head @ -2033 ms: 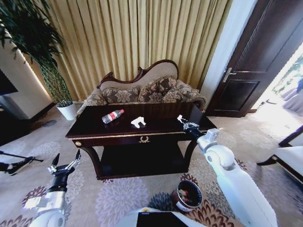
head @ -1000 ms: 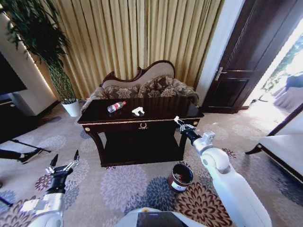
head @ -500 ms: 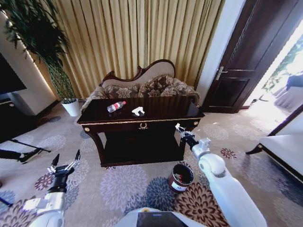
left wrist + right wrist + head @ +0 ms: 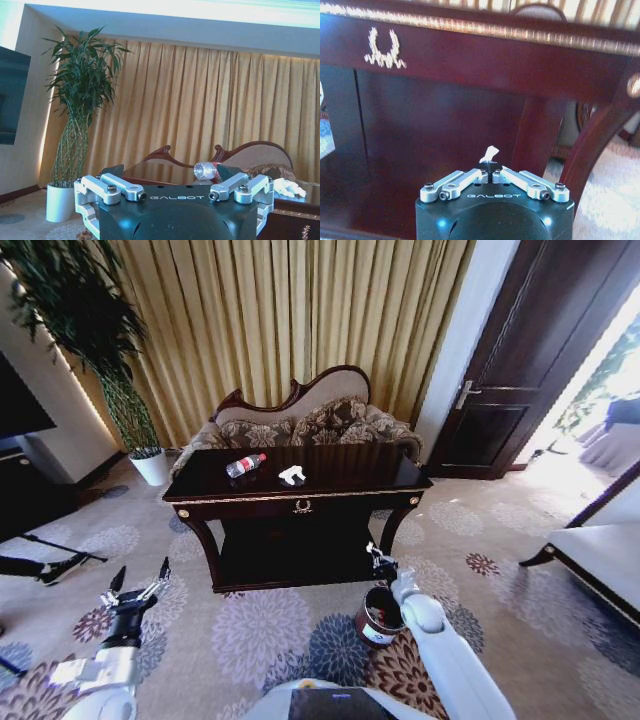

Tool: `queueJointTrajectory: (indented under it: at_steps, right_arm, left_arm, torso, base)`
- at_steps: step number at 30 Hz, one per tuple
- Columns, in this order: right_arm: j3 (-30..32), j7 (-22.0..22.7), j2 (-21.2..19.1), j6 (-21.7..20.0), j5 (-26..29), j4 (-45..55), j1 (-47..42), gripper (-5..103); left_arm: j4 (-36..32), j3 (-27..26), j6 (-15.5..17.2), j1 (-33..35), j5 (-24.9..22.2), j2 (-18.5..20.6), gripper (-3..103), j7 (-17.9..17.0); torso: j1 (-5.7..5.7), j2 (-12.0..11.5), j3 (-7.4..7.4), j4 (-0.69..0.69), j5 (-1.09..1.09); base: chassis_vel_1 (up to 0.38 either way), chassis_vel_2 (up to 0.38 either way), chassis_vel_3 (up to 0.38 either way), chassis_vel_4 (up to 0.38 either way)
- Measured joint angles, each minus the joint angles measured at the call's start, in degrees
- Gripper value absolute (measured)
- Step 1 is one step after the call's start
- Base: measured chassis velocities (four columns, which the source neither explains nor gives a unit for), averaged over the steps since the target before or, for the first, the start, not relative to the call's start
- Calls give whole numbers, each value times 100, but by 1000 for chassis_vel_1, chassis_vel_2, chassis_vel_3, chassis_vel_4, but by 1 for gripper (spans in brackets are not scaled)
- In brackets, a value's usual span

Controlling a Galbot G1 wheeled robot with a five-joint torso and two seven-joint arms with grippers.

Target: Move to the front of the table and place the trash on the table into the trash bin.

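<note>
Head view: right pincer (image 4: pixel 377 558) low in front of the table (image 4: pixel 300 502), just above and beside the black rim of the trash bin (image 4: pixel 380 614), which stands on the carpet below the right front corner; bin lies straight below and slightly toward the robot from the pincer, so likely only a short drop away. Far nearer the bin than the left pincer (image 4: pixel 137 592), parked low at the robot's left over the carpet, fingers spread, nothing in them. On the tabletop: clear bottle (image 4: pixel 245 465) with red label lying on its side, long axis slanting from the front left toward the back right, cap end to the right; crumpled white paper (image 4: pixel 291 475) just to its right, apart from it. Both well above and behind the right pincer. Left wrist view: left pincer (image 4: pixel 174 192) released, empty; bottle (image 4: pixel 206 170) and paper (image 4: pixel 289 187) visible far off on the tabletop. Right wrist view: right pincer (image 4: pixel 491 176) clenched on a small white scrap (image 4: pixel 490 151) sticking up between the fingertips; table front with gold emblem (image 4: pixel 384 50) behind it.
</note>
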Motion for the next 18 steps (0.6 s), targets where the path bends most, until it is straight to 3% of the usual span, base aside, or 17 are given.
queueJointTrajectory:
  at_steps: [12, 18]
  right_arm:
    - [44, 108, 395, 305, -739, -1561, 621, 0]
    - [132, 98, 275, 380, -535, -1555, 569, 0]
  left_arm:
    - [-34, 34, 23, -23, 41, -43, 100, -5]
    - [6, -8, 12, 10, 21, -20, 100, -8]
  torso:
    - [0, 0, 0, 1, 0]
    - [0, 0, 0, 1, 0]
  base:
    - [0, 0, 0, 0]
    - [0, 0, 0, 0]
